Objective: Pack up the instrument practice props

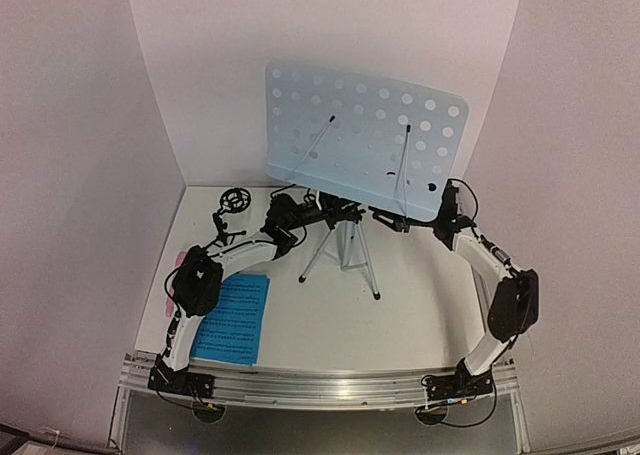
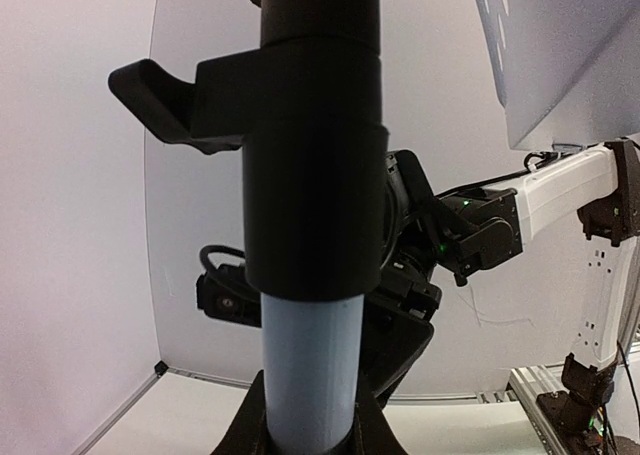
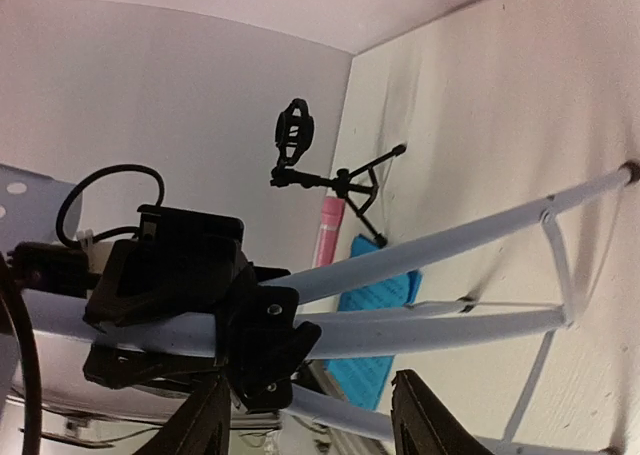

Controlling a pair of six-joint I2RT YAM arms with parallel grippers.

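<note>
The pale perforated music stand on a silver tripod is seen upright on the white table. Its pole is clamped by the left gripper; the right gripper is spread wide near the tripod legs.

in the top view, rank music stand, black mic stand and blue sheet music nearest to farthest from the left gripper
1. music stand, centre, held in the left gripper
2. black mic stand, to its left, at the back
3. blue sheet music, front left
</note>
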